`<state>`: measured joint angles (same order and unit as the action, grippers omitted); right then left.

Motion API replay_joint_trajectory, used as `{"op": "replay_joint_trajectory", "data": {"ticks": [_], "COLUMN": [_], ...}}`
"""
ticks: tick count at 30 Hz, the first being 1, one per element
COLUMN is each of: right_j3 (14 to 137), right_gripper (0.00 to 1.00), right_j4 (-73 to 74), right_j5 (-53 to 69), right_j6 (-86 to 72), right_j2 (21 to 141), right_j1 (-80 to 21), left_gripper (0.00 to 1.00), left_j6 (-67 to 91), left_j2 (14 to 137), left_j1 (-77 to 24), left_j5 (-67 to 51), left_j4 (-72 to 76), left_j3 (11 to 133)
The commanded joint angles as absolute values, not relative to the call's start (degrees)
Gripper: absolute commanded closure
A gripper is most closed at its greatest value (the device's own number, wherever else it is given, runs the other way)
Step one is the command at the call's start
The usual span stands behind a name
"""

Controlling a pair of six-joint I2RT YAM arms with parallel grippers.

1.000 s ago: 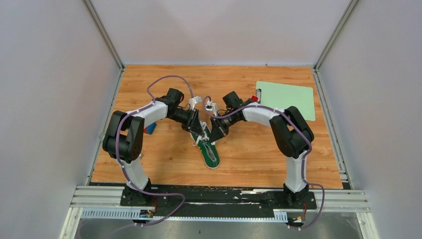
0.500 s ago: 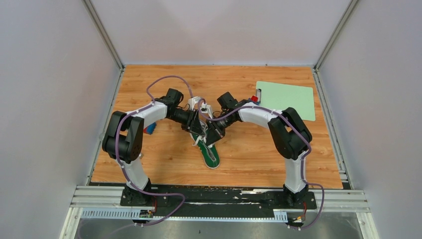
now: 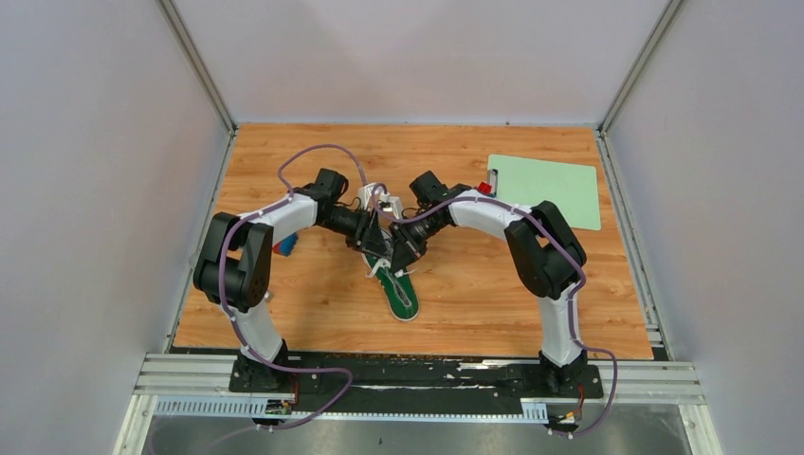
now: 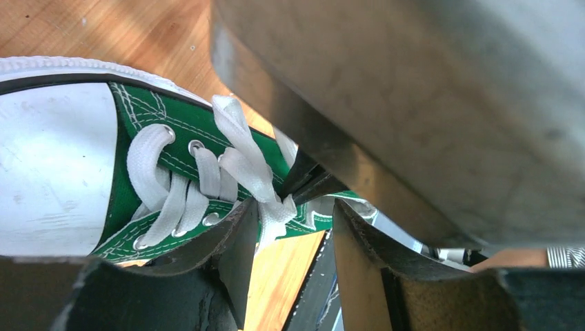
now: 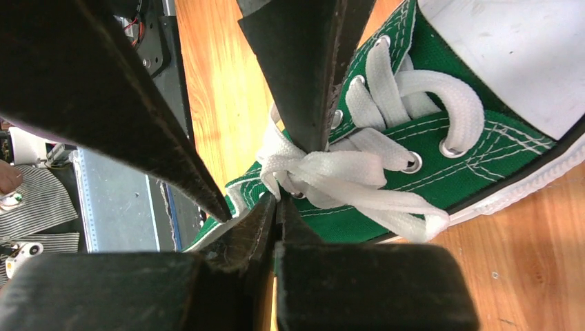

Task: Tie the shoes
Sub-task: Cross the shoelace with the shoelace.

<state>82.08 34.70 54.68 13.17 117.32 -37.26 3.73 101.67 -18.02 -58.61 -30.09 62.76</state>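
Note:
The green shoe [image 3: 400, 294] lies on the wooden table, white toe cap [image 4: 48, 172] away from the arms' bases. Its white laces [image 5: 345, 172] bunch in a loose knot over the tongue. My left gripper [image 4: 295, 215] hangs open over the shoe's laced part, and one lace end [image 4: 272, 217] dangles against its left finger [image 4: 234, 238]. My right gripper [image 5: 279, 203] is shut, with its tips pinching the lace at the knot. In the top view both grippers meet above the shoe's far end, the left gripper [image 3: 379, 248] beside the right gripper [image 3: 402, 254].
A pale green mat [image 3: 548, 188] lies at the back right, with a small red thing [image 3: 485, 188] at its near corner. A blue and red object [image 3: 286, 245] sits under my left forearm. Grey walls close in the table on three sides.
My left gripper has opened and let the lace go. My right arm has moved left, bringing its shut gripper close against the left one over the shoe.

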Motion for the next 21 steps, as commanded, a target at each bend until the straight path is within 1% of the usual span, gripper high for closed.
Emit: {"op": "replay_joint_trajectory", "data": {"ticks": [1,4,8,11,16,21], "right_j3": [84.9,84.8,85.0,85.5,86.1,86.2], "right_gripper": [1.0,1.0,1.0,1.0,1.0,1.0], "right_j4": [35.9,36.9,36.9,37.1,37.2,37.5], "right_j5": [53.9,53.6,53.7,53.7,53.9,54.1], "right_j6": [13.0,13.2,13.0,13.0,13.0,13.1], "right_j2": [117.9,118.1,118.2,118.6,118.9,119.1], "right_j1": [-37.6,-37.7,-37.6,-37.6,-37.7,-37.6], "left_gripper": [0.48,0.49,0.55,0.64,0.66,0.65], "left_j6": [3.9,3.6,2.4,1.0,0.1,-1.5], "left_j2": [98.7,98.7,98.8,99.4,100.0,101.0], "left_j1": [-18.3,-18.3,-18.4,-18.7,-19.4,-20.6], "left_j5": [-61.4,-61.1,-60.3,-60.0,-58.0,-55.5], "left_j4": [-28.5,-28.6,-29.3,-30.8,-31.9,-33.2], "left_j3": [62.1,61.9,62.2,62.9,63.7,65.2]}}
